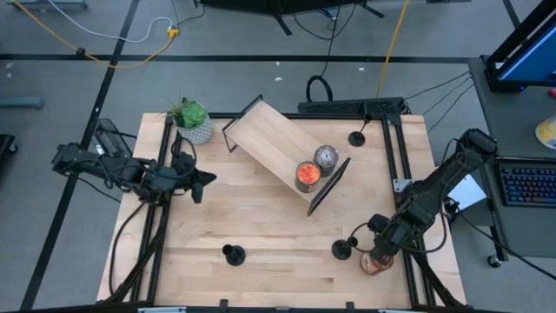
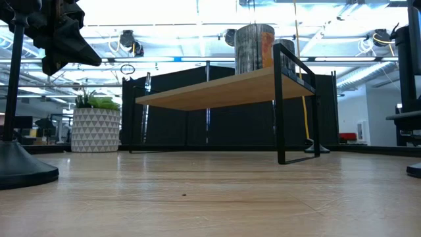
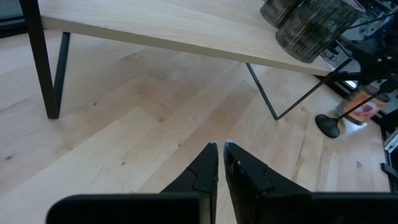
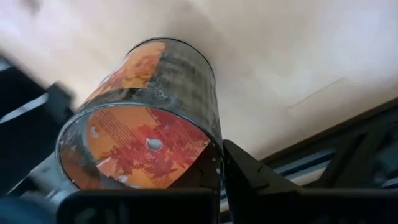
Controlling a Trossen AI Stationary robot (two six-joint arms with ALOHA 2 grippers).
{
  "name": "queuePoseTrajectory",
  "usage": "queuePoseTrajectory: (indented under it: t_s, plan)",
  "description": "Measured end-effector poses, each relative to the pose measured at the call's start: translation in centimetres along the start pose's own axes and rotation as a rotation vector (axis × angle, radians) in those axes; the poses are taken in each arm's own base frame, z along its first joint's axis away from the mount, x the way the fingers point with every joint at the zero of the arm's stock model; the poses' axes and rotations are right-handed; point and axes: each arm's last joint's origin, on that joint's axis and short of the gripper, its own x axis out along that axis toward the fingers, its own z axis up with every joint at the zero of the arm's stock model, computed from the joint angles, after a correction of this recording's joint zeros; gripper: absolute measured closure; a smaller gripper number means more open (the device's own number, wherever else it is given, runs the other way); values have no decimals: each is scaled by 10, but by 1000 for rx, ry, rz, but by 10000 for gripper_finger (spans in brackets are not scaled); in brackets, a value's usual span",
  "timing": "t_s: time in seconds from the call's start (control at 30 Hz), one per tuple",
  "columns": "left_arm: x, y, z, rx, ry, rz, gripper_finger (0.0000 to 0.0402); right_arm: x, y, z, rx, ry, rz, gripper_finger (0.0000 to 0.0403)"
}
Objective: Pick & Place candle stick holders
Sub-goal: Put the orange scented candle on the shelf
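The right gripper [image 1: 379,258] is clamping a glass jar [image 4: 146,134] at the table's near right corner, just beside one holder [image 1: 341,250]. Others are standing near front [image 1: 233,255] and behind the shelf [image 1: 287,153]. The left gripper [image 3: 221,149] is waiting with fingers together.

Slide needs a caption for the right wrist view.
Right end effector holding an orange-labelled glass candle jar above the wooden table.
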Motion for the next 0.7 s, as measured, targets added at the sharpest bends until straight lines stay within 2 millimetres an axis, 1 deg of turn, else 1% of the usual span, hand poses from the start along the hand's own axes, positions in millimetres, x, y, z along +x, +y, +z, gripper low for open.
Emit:
queuePoseTrajectory:
  t_s: [0.3, 0.57, 0.7]
  plan:
    - [0, 0, 0, -19, 11, -10, 369, -12, -3, -5, 8, 67, 68, 402]
    - [0, -2, -1, -32, 48, -49, 369, -27, -10, -6, 61, -45, 150, 403]
    - [0, -2, -1, -50, 50, -50, 369, -33, -13, -8, 82, -36, 188, 403]
